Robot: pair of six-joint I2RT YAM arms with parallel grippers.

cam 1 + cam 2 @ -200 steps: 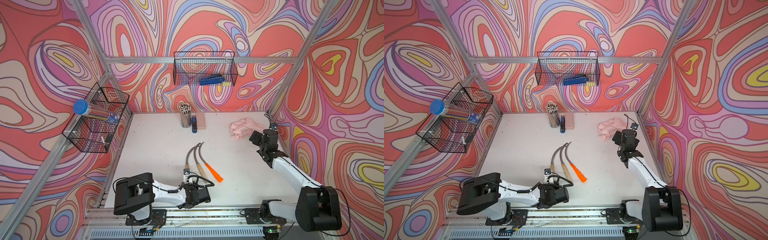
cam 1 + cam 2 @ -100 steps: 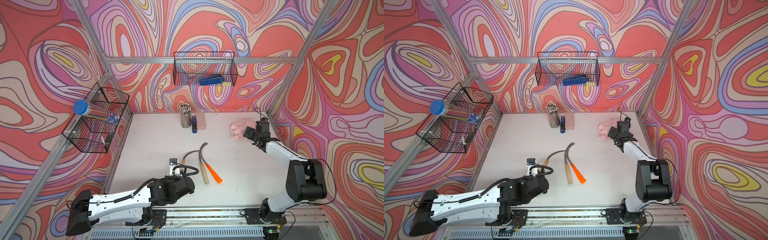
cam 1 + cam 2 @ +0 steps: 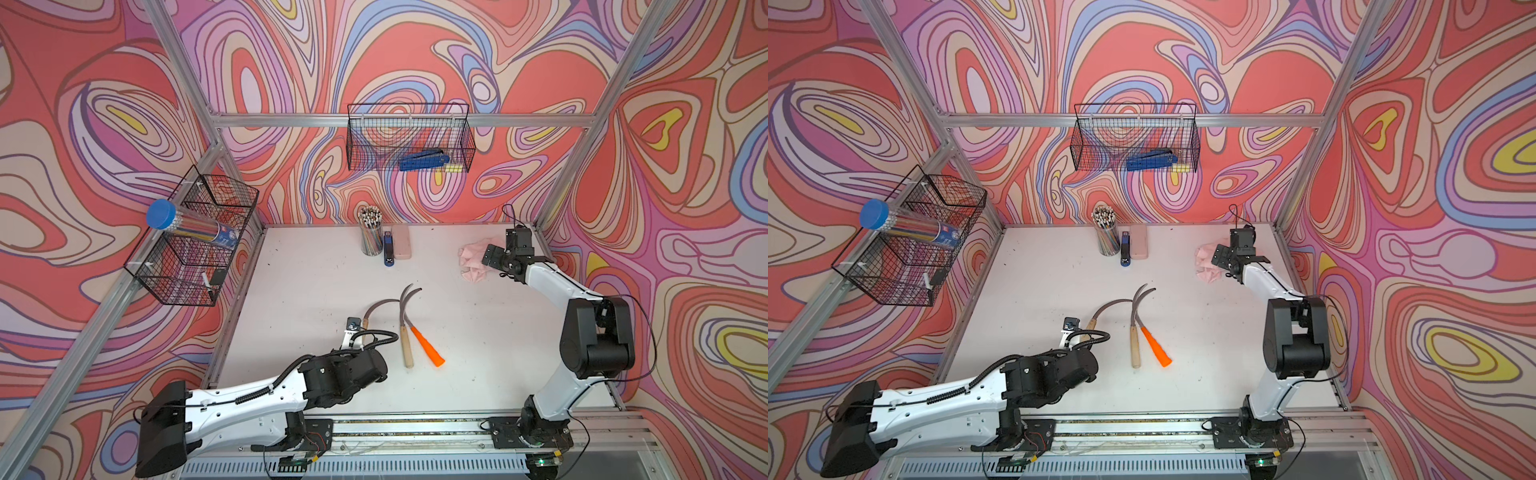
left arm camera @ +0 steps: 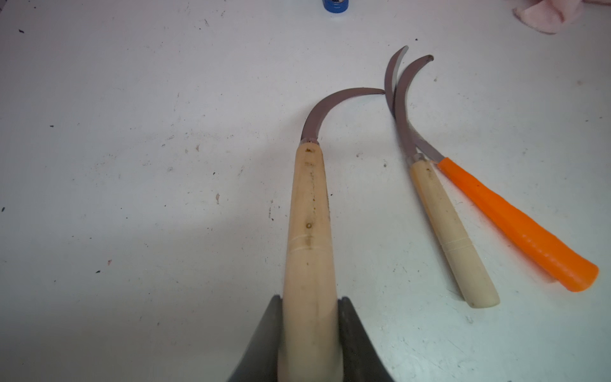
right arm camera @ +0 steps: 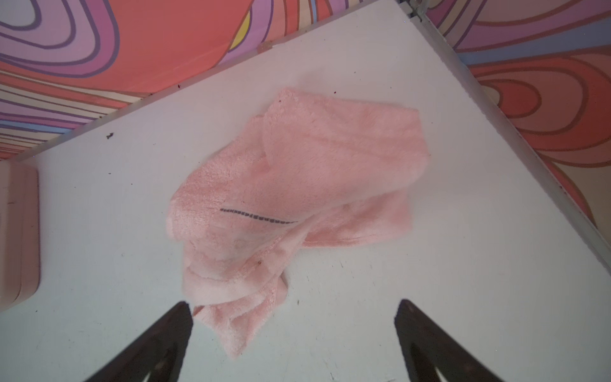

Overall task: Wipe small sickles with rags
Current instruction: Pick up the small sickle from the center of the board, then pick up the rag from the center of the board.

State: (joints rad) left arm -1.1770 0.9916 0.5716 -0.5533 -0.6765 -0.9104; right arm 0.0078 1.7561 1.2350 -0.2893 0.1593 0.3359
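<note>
Three small sickles lie near the middle of the white table. My left gripper (image 4: 310, 302) is shut on the pale wooden handle of one sickle (image 4: 309, 215), whose blade (image 3: 377, 306) curves toward the other two. Beside it on the table lie the second wooden-handled sickle (image 3: 405, 347) (image 4: 453, 238) and the orange-handled sickle (image 3: 429, 348) (image 4: 519, 225), their blades crossed. The pink rag (image 3: 470, 261) (image 5: 297, 172) lies crumpled at the back right. My right gripper (image 5: 294, 317) (image 3: 492, 261) stands open well above it.
A pencil cup (image 3: 371, 232), a blue stapler (image 3: 388, 250) and a smooth pink case (image 3: 401, 242) stand at the back wall. Wire baskets hang on the back wall (image 3: 409, 137) and the left frame (image 3: 195, 241). The table's right rail (image 5: 515, 132) runs close to the rag.
My left gripper has drawn one wooden-handled sickle leftward, away from the other two, as the arm stretched out. My right gripper has moved back up to the rag.
</note>
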